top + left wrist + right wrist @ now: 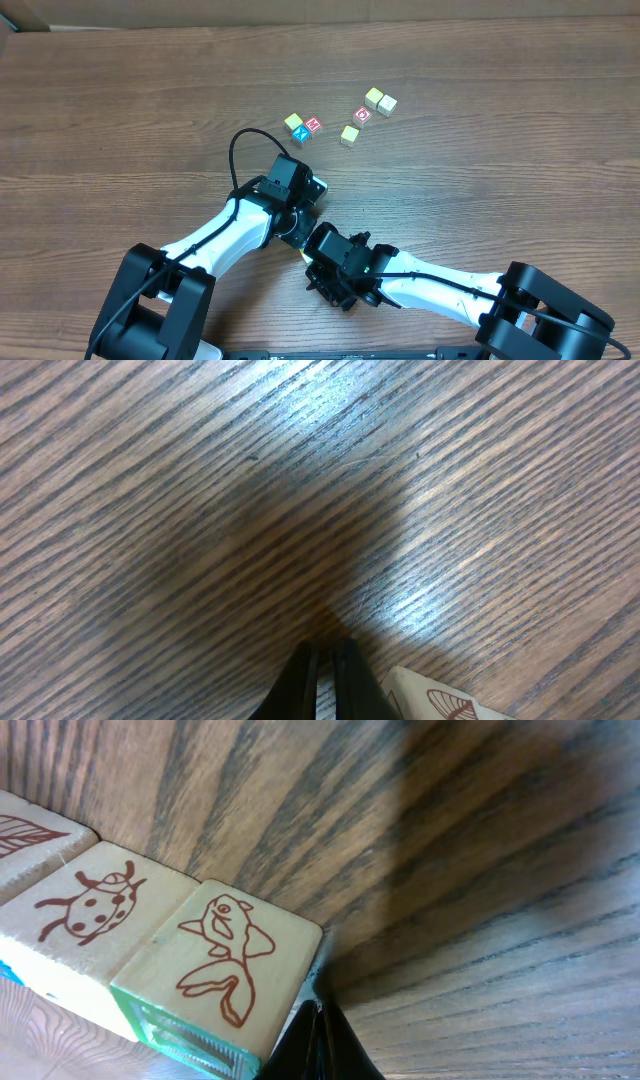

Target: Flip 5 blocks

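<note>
DESK: Where are the blocks?

PHOTOGRAPHER: Seven blocks sit on the wood-grain table in the overhead view. A left cluster of three shows yellow, red and blue tops. A right cluster of four has one red-lettered block, and the others are cream or yellow. More show only in the wrist cameras.

DESK: Which ones?

PHOTOGRAPHER: The right wrist view shows three in a touching row, picture faces up: a leaf block, a ladybug block and a fish block with a green side. The left wrist view catches the corner of a cream block with a red-brown drawing, cut off by the frame.

DESK: And the grippers?

PHOTOGRAPHER: The left gripper points at bare table, its fingers pressed together and holding nothing. The cream block lies just beside it. The right gripper is likewise pinched closed and empty, its tip just beside the fish block's corner. Whether it touches, I cannot tell.

DESK: The arms?

PHOTOGRAPHER: The left arm and right arm reach in from the near edge, wrists close together, apart from both clusters.
</note>
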You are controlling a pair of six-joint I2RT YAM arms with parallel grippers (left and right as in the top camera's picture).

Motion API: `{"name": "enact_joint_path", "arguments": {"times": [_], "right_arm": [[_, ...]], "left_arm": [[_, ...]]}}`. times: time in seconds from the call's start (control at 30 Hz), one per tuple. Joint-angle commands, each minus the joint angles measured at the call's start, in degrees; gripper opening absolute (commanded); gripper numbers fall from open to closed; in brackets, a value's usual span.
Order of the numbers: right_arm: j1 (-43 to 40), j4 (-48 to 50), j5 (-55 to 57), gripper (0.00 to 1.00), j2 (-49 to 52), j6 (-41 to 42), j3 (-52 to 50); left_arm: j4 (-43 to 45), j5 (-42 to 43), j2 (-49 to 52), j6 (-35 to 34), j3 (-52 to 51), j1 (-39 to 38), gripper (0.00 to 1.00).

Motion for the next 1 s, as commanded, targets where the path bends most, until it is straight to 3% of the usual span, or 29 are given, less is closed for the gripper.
{"name": "enact_joint_path", "arguments": {"times": [0.0,0.97], "right_arm": [[-0.15,2.32,3.02,0.04,1.6,-0.22,0.83],[-0.11,2.27,2.01,0.04,1.62,-0.66,0.83]], "left_arm": [[-0.83,1.6,4.76,-0.63,-4.44,-1.51,0.04],[-0.07,6.67,4.76,9.9,-4.44,-3.04,0.04]]}}
